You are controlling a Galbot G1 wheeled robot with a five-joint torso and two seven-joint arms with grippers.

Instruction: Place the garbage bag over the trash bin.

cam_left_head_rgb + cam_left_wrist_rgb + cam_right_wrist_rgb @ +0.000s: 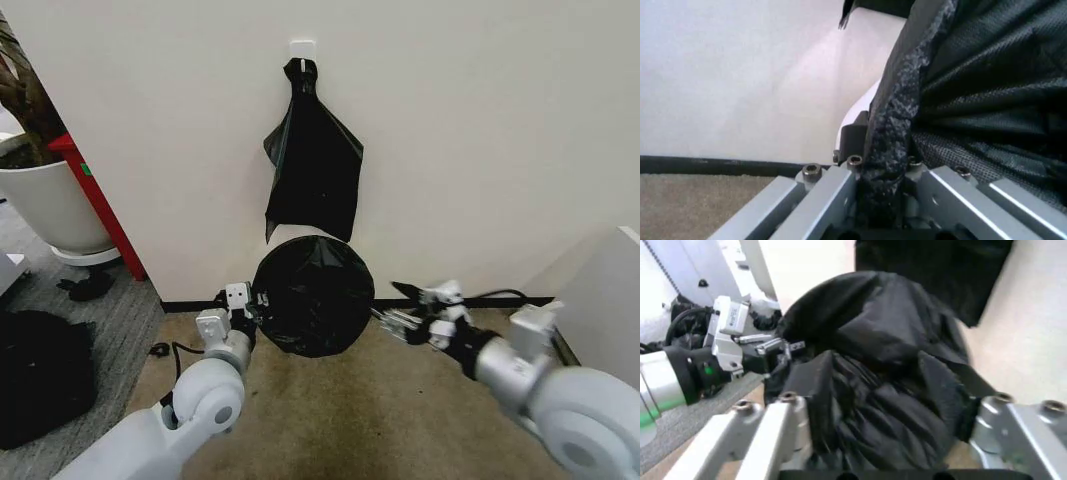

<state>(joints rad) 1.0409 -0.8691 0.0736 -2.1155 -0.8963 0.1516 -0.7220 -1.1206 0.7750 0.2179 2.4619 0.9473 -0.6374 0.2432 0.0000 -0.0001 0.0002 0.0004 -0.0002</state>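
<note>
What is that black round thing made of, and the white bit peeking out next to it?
The garbage bag looks like thin black plastic, faintly shiny: it crinkles into fine folds, and a gathered edge sits pinched in the left gripper. The white bit is probably the trash bin, smooth and matte, likely hard plastic, though little shows. The right gripper is beside the bag, fingers spread.

No readable text, labels, brand marks or numbers anywhere. The garbage bag (312, 296) is plain black, unprinted. Small markings on the left gripper (777, 347) body in the right wrist view are too small to read.
</note>
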